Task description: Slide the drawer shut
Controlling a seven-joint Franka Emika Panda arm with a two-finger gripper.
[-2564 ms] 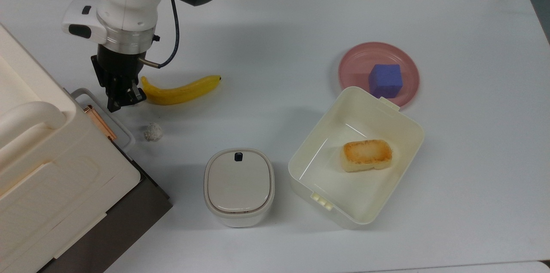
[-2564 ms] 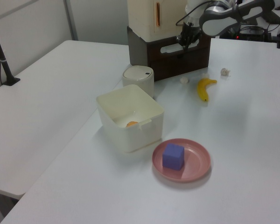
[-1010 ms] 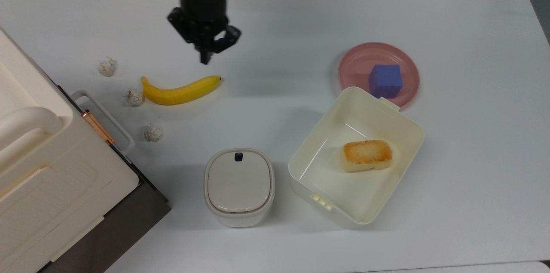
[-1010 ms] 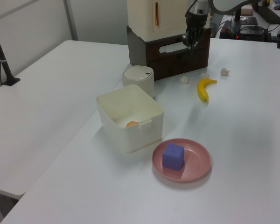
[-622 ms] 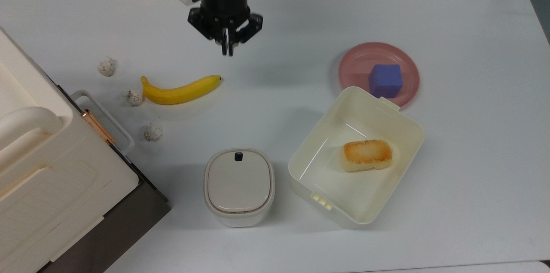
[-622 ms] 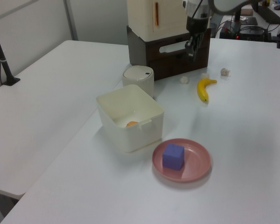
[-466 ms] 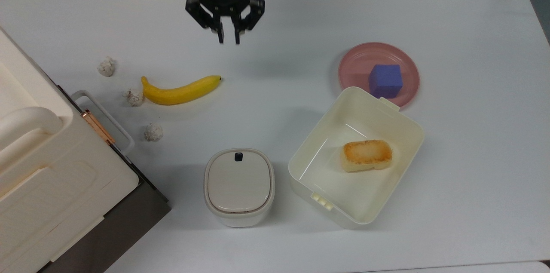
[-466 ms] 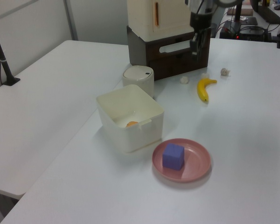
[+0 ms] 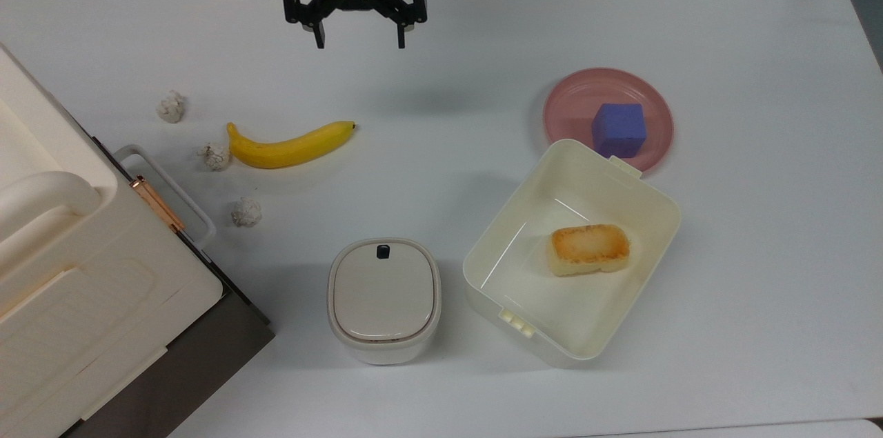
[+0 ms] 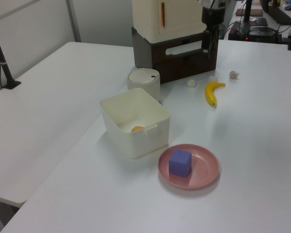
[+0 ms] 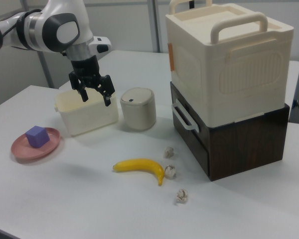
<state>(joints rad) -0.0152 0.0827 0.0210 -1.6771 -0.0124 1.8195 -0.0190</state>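
The drawer's dark brown front [image 11: 190,135] with its white loop handle [image 9: 167,192] sits flush with the dark base under the cream cabinet [image 9: 83,272], at the top view's left edge. The same handle [image 10: 186,47] faces the table in the left view. My gripper [image 9: 360,43] hangs open with its fingers spread wide and nothing between them. It is above the table's far side, well to the right of the drawer in the top view. In the right view my gripper [image 11: 96,97] hovers in front of the cream container, far left of the drawer.
A banana [image 9: 290,145] and three crumpled paper balls [image 9: 245,212] lie on the table by the drawer front. A small lidded white bin [image 9: 383,299] and a cream container [image 9: 524,217] holding bread [image 9: 588,249] stand nearer. A pink plate [image 9: 572,93] carries a purple cube [image 9: 619,129].
My gripper left the drawer handle, travelled up and right in the top view, rose, turned and went from shut to wide open. Two more paper balls came into sight.
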